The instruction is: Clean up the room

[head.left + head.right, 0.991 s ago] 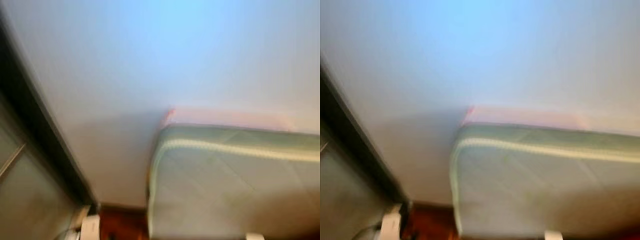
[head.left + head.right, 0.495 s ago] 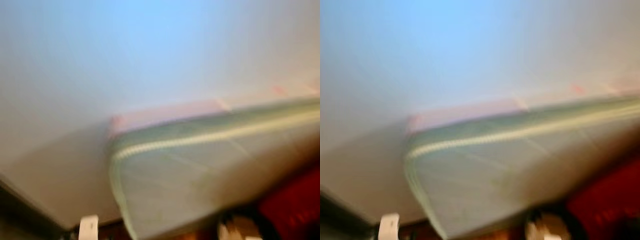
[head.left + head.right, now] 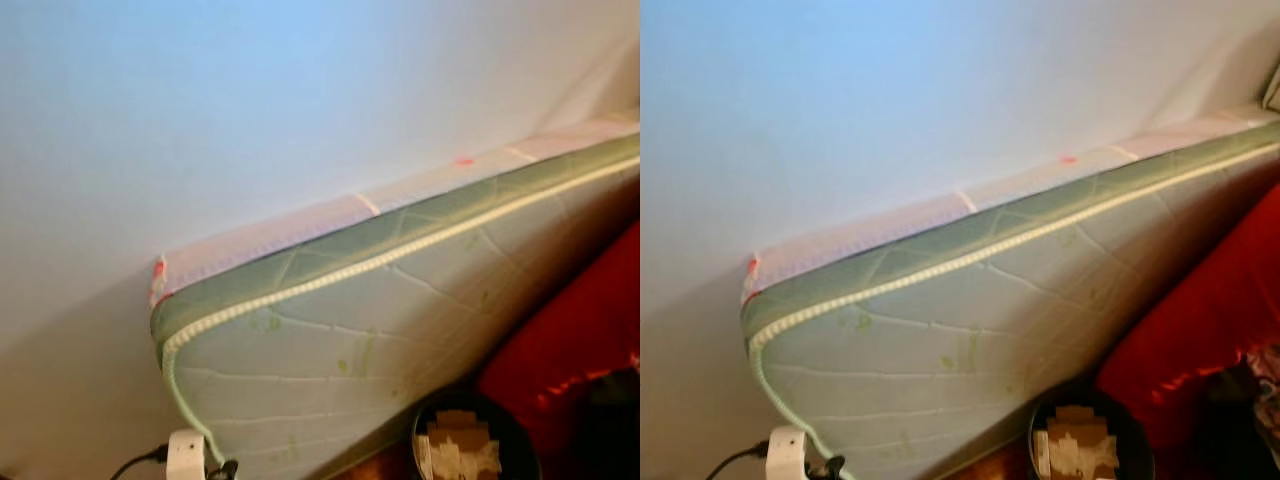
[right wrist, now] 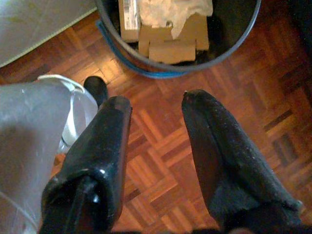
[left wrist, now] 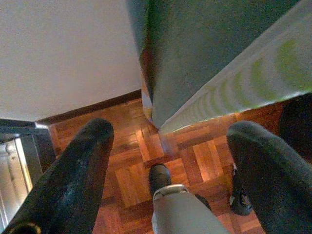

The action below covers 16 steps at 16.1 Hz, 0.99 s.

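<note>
At the far left of the head views a pale wall (image 3: pixel 250 100) rises behind everything, with a white part of the robot's own left arm low in front of it and a dark cable (image 3: pixel 135 463) running off it. Next comes a mattress (image 3: pixel 380 330) standing on its long edge and leaning against the wall, pale green with a quilted face, a cream piped seam along its upper edge and a pinkish side panel facing the wall. Below the mattress's right part sits a round dark bin (image 3: pixel 470 440) holding what look like torn pieces of cardboard (the head views are too soft to tell more). A red cloth (image 3: pixel 570 350) lies just beside the bin, to its right, against the mattress's lower face.

The left gripper (image 5: pixel 170 146) hangs over the wooden parquet floor (image 5: pixel 131 161), its two black fingers spread wide apart and holding nothing; beyond them are the mattress's bottom corner, the wall with its dark skirting, and the robot's own foot on the floor.

The right gripper (image 4: pixel 156 126) also hangs over the parquet, fingers parted with a clear gap and nothing between them. Past its fingertips the bin stands on the floor, and here its load shows plainly: flattened cardboard boxes (image 4: pixel 170 34) with crumpled white paper (image 4: pixel 175 9) on top. A silvery part of the robot's leg shows beside one finger.
</note>
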Tool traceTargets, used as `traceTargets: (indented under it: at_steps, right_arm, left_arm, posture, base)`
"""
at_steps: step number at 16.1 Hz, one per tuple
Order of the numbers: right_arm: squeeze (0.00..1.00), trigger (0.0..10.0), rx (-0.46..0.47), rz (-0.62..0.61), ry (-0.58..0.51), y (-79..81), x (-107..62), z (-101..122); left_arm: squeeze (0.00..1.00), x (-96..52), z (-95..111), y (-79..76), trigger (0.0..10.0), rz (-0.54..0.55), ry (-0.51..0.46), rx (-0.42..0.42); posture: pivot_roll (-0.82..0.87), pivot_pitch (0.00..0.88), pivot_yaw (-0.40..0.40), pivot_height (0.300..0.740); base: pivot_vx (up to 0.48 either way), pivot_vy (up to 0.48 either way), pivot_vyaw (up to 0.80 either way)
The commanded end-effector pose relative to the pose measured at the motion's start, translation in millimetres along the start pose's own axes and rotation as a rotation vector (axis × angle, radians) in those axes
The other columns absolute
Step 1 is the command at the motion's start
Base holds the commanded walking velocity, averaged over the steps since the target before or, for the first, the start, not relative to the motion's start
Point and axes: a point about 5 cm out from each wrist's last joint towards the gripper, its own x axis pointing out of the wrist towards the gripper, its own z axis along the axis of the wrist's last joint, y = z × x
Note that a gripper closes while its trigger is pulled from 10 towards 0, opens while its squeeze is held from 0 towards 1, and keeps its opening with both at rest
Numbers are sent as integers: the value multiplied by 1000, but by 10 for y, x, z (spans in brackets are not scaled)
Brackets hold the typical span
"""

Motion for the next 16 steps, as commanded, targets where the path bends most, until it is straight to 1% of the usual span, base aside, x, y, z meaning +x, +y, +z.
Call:
traceTargets:
  at_steps: [1, 4, 8, 11, 12, 15, 16]
  right_arm:
    - [0, 10000, 137, 123, -1, 301, 95, 344]
    - [0, 10000, 133, 122, 1, 297, 94, 339]
    - [0, 10000, 125, 124, 7, 290, 92, 327]
    - [0, 10000, 122, 122, 8, 285, 92, 324]
    - [0, 10000, 122, 122, 8, 283, 92, 324]
    - [0, 10000, 117, 120, 6, 278, 91, 326]
    - [0, 10000, 115, 120, 6, 277, 91, 326]
  left_arm:
    - [0, -170, -259, 598, 10000, 77, 195, 125]
    - [0, -169, -281, 569, 10000, 72, 205, 137]
    - [0, -140, -296, 443, 10000, 59, 208, 132]
    - [0, -141, -312, 420, 10000, 58, 210, 126]
    - [0, -146, -321, 431, 10000, 60, 213, 126]
    - [0, -205, -345, 616, 10000, 83, 225, 121]
    - [0, -213, -344, 641, 10000, 86, 225, 121]
  posture:
    - [48, 0, 23, 740]
    - [45, 0, 22, 740]
    - [47, 0, 16, 740]
    - [48, 0, 16, 740]
    - [47, 0, 15, 740]
    - [47, 0, 13, 740]
    - [47, 0, 13, 740]
  base:
    - [0, 0, 0]
    - [0, 0, 0]
    - [0, 0, 0]
    - [0, 0, 0]
    - [0, 0, 0]
    - [0, 0, 0]
    - [0, 0, 0]
